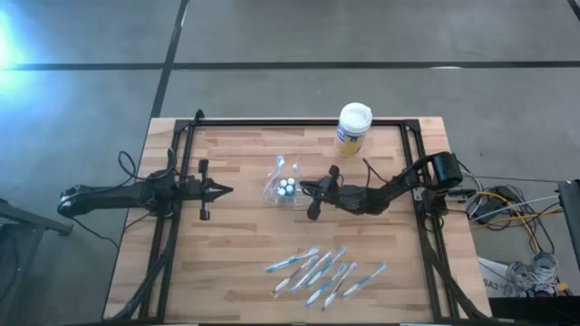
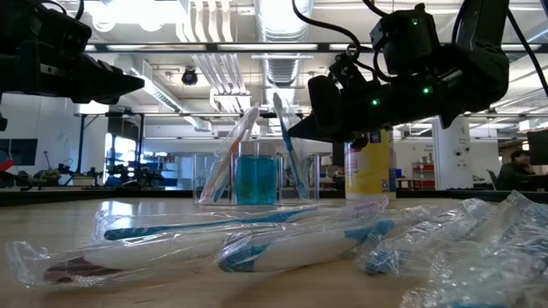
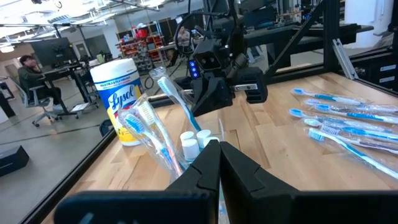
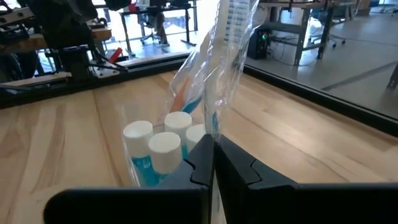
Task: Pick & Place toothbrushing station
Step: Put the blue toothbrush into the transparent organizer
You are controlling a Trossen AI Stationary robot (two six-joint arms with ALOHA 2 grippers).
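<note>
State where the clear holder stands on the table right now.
In the high view the holder stands near the table's middle, just left of the right gripper, with the canister behind it and loose toothbrushes in front.

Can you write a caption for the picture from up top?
Two robot arms flank a clear holder of toothbrushes, with wrapped toothbrushes lying on the wooden table.

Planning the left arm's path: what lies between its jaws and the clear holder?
Only bare table separates left gripper from holder, per the high view.

Overhead looking down, low camera level across table, wrists close, all sharing holder [image 1: 286,187].
</note>
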